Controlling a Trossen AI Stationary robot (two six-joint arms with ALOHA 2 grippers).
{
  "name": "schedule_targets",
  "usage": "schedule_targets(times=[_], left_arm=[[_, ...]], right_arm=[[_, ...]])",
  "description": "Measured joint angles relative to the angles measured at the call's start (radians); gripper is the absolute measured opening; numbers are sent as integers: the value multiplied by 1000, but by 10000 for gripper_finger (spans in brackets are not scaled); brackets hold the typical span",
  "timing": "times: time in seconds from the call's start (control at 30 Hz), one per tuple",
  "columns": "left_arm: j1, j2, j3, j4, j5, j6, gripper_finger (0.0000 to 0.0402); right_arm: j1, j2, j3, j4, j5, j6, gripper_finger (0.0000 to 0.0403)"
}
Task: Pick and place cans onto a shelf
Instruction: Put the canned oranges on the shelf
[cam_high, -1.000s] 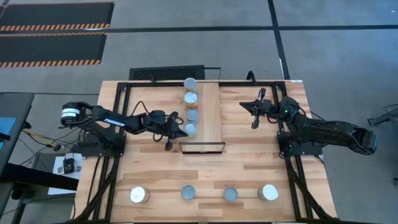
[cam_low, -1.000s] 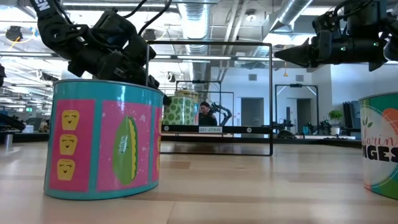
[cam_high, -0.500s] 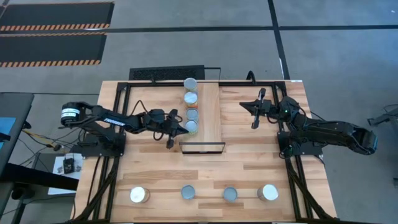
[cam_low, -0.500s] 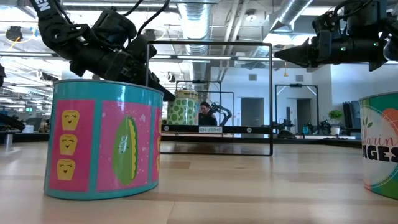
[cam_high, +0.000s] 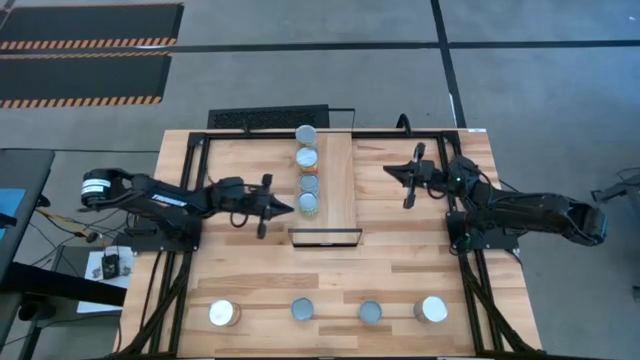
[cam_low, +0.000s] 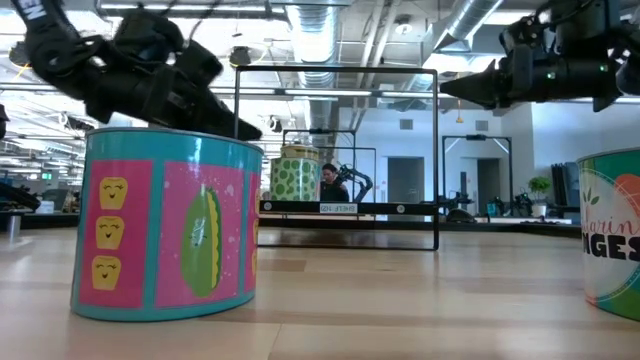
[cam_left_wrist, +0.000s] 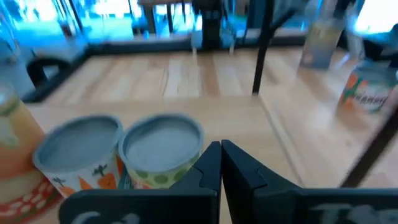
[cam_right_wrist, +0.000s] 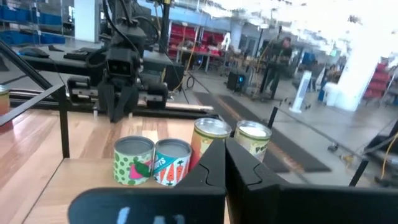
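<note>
Cans, shelf group: four in a row (cam_high: 307, 169) along the left edge of the shelf (cam_high: 338, 180), running from the far end toward the near end; the nearest one (cam_high: 308, 204), green-labelled with a grey top, stands upright and free of any pincer. Cans, tabletop group: four more (cam_high: 328, 311) in a line along the near edge of the tabletop (cam_high: 400, 260), well apart from the shelf, not yet moved. Left pincer (cam_high: 262, 207): just beside the nearest shelf can, off the shelf's left edge; half a second ago it was against that can, and it has since drawn back to the left, arm retracted with it. Its fingers appear closed together and empty in the left wrist view, with two grey-topped cans ahead of them. Reading: the fourth can has just been released and placement looks sound; the task stands about half done, and the likely next step is a reach toward the near row. Right pincer (cam_high: 410, 178): waits above the tabletop right of the shelf, unchanged, fingers closed together on nothing in its wrist view. Background: a person is visible in the room beyond the tabletop.
</note>
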Motion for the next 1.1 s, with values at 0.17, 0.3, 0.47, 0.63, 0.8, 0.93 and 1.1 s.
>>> schedule_targets(times=[0.17,0.3,0.47,0.63,0.8,0.93,1.1], left_arm=[[0,-34,-121,217,-2,-55,0],[0,-52,-166,262,0,-82,0],[0,-55,-177,263,23,-85,0],[0,-55,-177,263,29,-84,0],[0,-55,-177,267,29,-74,0],[-1,-55,-177,285,42,-109,0],[-17,-55,-177,285,37,-117,0]], right_arm=[[153,0,119,-263,143,32,8],[351,0,186,-413,313,73,8],[632,15,264,-568,574,184,7],[902,113,338,-682,798,342,7],[1076,285,448,-812,913,552,10],[1155,429,554,-877,919,648,36],[1213,596,684,-957,902,745,95]])
